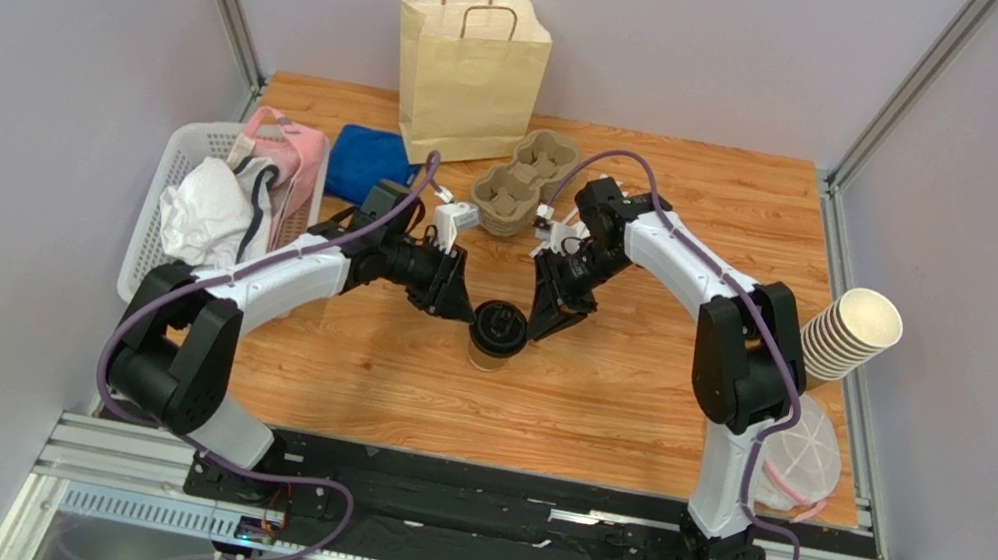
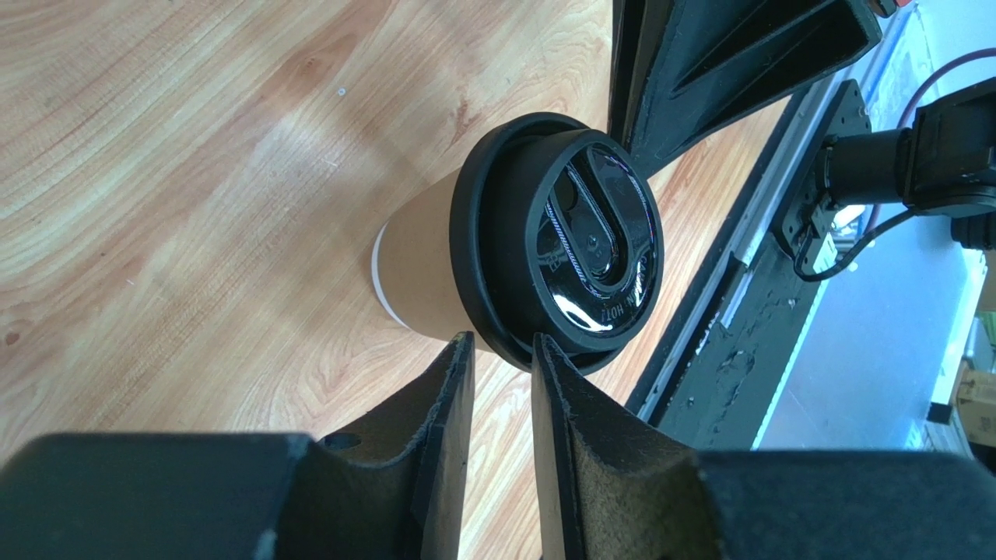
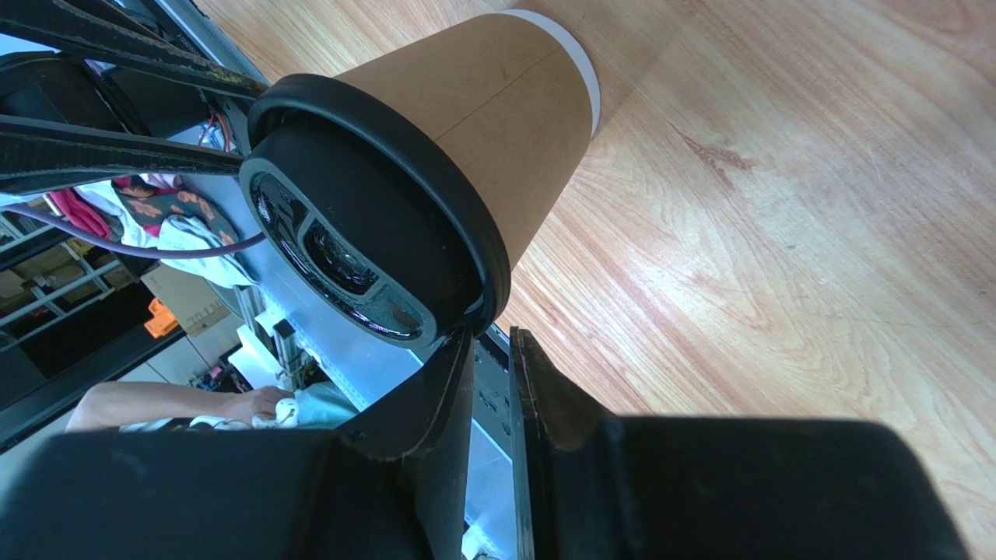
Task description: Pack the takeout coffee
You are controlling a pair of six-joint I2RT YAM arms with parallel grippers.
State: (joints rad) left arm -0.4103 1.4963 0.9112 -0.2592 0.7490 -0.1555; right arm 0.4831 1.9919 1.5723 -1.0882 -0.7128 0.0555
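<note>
Starting at the near edge, we see both arms reach in over the table (image 1: 621, 407) and meet at the cup (image 1: 496, 347), which stands upright on the bare wood between them, nearer the front than the back. Its black lid (image 1: 500, 323) is seated on top.

From the left, the left gripper (image 2: 503, 348) comes at the lid. In its wrist view the fingers (image 2: 450, 397) stand only a narrow slit apart, and the lid's rim dips into the mouth of that slit. We cannot tell whether they pinch the rim or merely straddle it.

From the right, the right gripper (image 3: 492, 341) meets the opposite side. Its fingers (image 3: 444, 385) are likewise nearly together, with a thin gap showing between them and their tips right at the rim. Whether they grip it we cannot tell.

To the right, on the wood, a pale domed thing (image 1: 803, 456) sits beside the right arm. Beyond it a stack (image 1: 849, 336) of lidless cups lies tilted at the table's edge.

On the left a white basket (image 1: 151, 230) holds a white cloth (image 1: 204, 213) and a pink one (image 1: 295, 155). Just past it lies a blue cloth (image 1: 370, 163). Near that, a pulp carrier (image 1: 520, 190) rests behind the grippers.

Farthest back, the bag (image 1: 467, 80) stands upright with its handles up, well apart from the cup, which is outside it.
</note>
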